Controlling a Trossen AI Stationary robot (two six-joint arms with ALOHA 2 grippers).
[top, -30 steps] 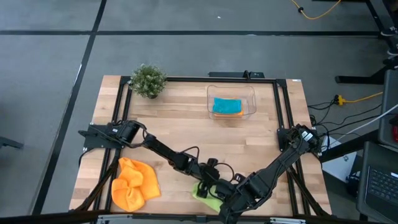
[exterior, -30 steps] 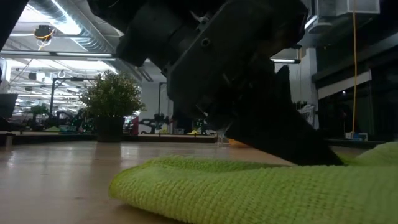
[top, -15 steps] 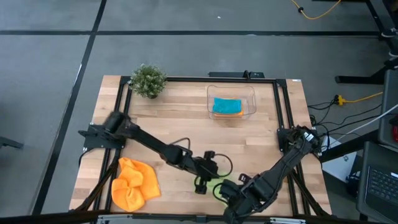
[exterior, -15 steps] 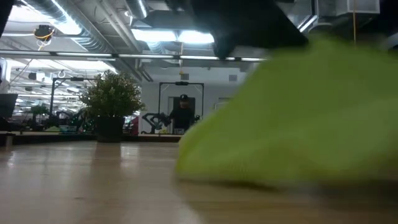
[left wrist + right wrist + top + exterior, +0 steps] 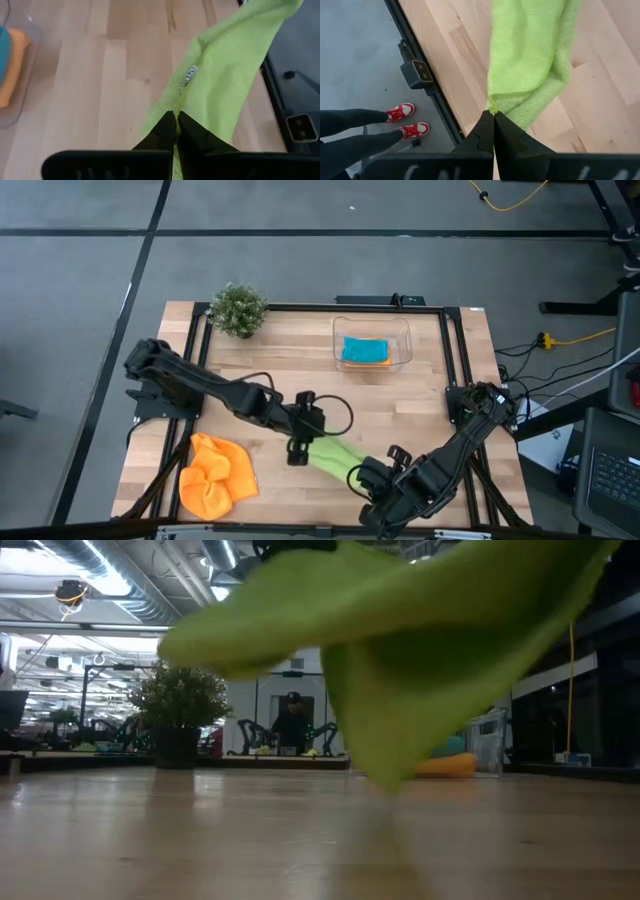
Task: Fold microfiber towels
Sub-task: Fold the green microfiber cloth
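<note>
The lime towel (image 5: 332,454) hangs stretched between both arms above the counter (image 5: 280,380), seemingly clear of the wood; the left gripper (image 5: 297,452) has its jaws clenched on one end; the right gripper (image 5: 364,476) clamps the other; the orange towel (image 5: 214,476) lies crumpled near the front left corner; two more sit in the tub (image 5: 372,344).

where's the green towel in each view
high view: green towel stretched between the two tools, low centre of the table.
low view: it hangs off the table, filling the upper middle.
left wrist view: runs up from the left tool to the top right corner.
right wrist view: hangs from the right tool, top centre.
shared landmark: the towel's pinched ends.
</note>
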